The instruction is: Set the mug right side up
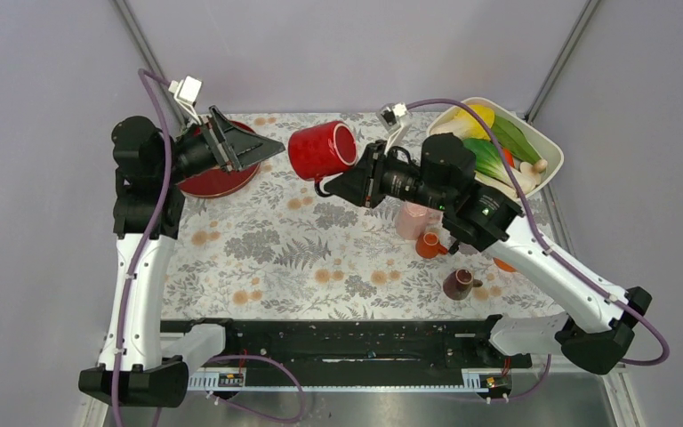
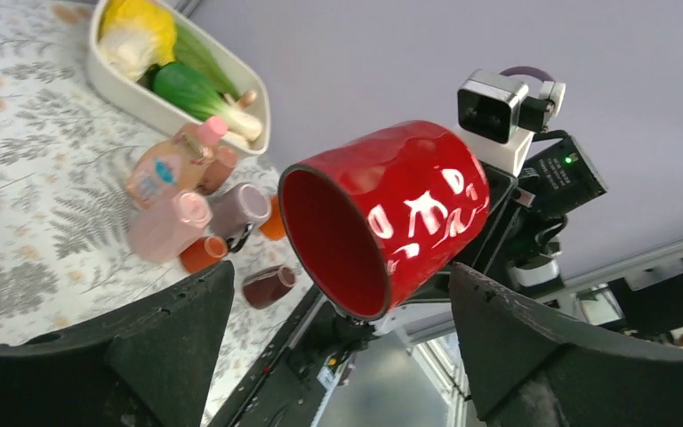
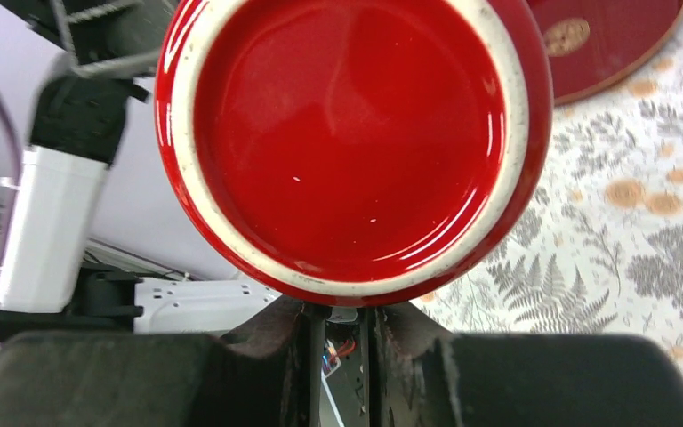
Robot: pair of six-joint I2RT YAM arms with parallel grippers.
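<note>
Plain lavender-grey walls (image 1: 338, 53) close me in on three sides, grey metal posts (image 1: 567, 55) in the far corners; a leaf-and-flower cloth (image 1: 267, 249) covers the table (image 1: 391, 409) under even, soft light.

Pale pink mug (image 1: 410, 219), upside down

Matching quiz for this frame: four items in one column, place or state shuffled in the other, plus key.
1. red mug
2. pink mug
3. plate
4. dish

A. holds vegetables
B. on the cloth beside the orange cup
C. held off the table by the right gripper
D. far left, partly hidden by the open left gripper

Pairs: 1-C, 2-B, 3-D, 4-A
</note>
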